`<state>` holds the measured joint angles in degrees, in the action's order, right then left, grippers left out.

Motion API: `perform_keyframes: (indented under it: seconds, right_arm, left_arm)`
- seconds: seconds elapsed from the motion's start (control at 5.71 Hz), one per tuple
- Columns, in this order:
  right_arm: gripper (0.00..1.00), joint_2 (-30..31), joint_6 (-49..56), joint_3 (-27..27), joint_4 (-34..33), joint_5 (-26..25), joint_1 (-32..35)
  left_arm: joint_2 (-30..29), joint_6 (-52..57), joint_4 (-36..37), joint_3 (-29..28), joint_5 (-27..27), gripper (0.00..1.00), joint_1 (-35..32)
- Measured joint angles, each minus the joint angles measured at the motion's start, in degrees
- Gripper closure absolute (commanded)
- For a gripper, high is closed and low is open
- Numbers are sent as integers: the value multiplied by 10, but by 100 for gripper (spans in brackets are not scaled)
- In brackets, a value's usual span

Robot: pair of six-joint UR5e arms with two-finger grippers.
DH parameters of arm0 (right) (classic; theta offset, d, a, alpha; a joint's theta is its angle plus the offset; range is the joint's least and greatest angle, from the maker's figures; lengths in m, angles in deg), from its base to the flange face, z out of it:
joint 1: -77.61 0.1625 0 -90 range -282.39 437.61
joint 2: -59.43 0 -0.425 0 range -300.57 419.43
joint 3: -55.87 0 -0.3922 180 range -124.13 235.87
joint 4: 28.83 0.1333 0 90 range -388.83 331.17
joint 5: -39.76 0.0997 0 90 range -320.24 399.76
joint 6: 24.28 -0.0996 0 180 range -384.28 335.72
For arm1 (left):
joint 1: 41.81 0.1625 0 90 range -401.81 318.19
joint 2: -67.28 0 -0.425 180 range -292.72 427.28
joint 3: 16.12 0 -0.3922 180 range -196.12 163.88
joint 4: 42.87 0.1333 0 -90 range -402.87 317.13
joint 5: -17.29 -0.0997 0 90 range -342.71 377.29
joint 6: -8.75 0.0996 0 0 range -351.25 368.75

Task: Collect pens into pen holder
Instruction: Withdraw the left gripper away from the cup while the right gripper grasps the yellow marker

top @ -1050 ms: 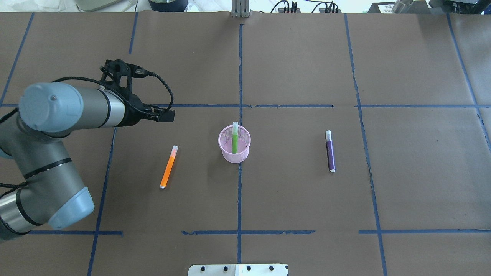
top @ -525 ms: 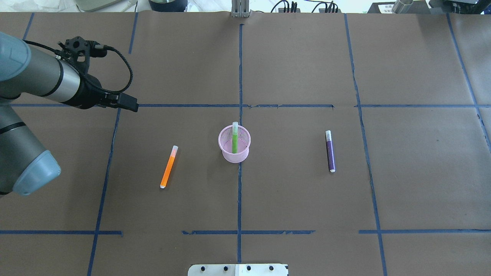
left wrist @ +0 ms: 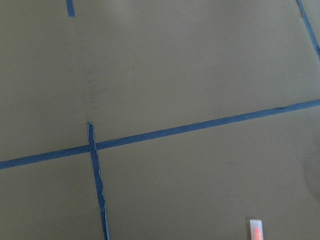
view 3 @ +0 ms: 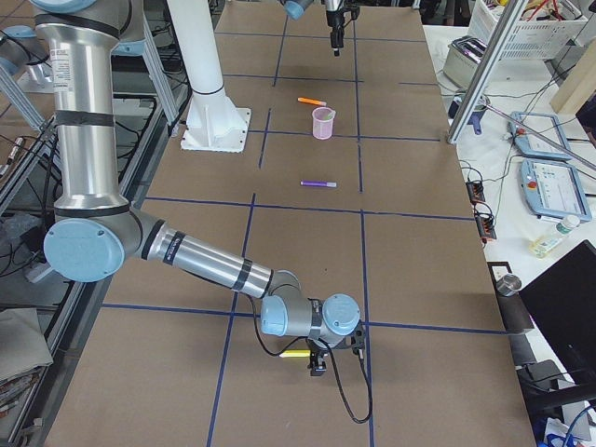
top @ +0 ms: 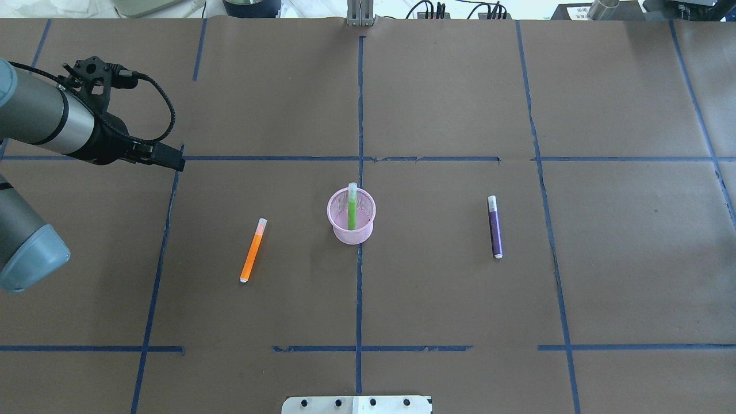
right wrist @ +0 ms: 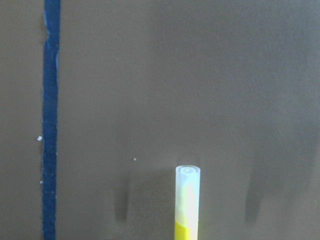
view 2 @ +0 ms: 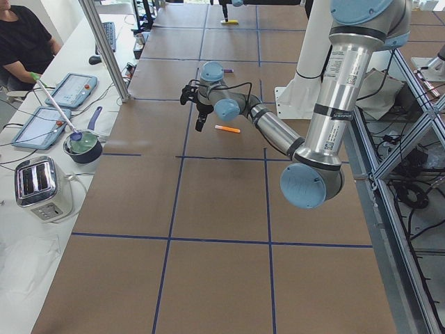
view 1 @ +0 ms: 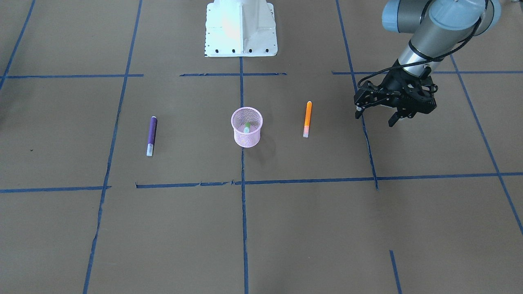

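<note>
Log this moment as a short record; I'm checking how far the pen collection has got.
pen holder: upright, mid-table
green pen: standing inside pen holder
orange pen: lying flat, robot's left of holder
purple pen: lying flat, robot's right of holder
left gripper: open, empty, apart from orange pen
yellow pen: by right gripper; not yet gripped

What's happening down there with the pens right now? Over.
Left gripper open, empty; right gripper still open. Green pen in pen holder; orange pen, purple pen on table. Nothing blocking either.
</note>
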<state>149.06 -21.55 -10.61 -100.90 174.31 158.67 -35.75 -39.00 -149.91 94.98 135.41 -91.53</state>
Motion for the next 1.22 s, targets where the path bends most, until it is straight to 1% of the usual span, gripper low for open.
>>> perform_keyframes:
  seconds: [0.17, 0.35, 0.53, 0.7, 0.88, 1.22]
  right_arm:
    - [30, 0, 0, 2, 0, 0, -5]
    - [39, 0, 0, 4, -1, -1, -7]
    - [63, 0, 0, 5, -1, -2, -8]
    - [97, 0, 0, 5, -1, -3, -8]
    - [100, 0, 0, 6, -1, -3, -10]
    - [100, -1, -5, 5, -1, -2, -14]
  left_arm:
    - [1, 0, 0, 1, 0, 1, 0]
    - [1, 0, 0, 2, 0, 1, 0]
    - [1, 0, 0, 3, 0, 1, 0]
    - [1, 0, 0, 3, 0, 1, 0]
    - [1, 0, 0, 3, 0, 1, 0]
    - [1, 0, 0, 4, 1, 1, 0]
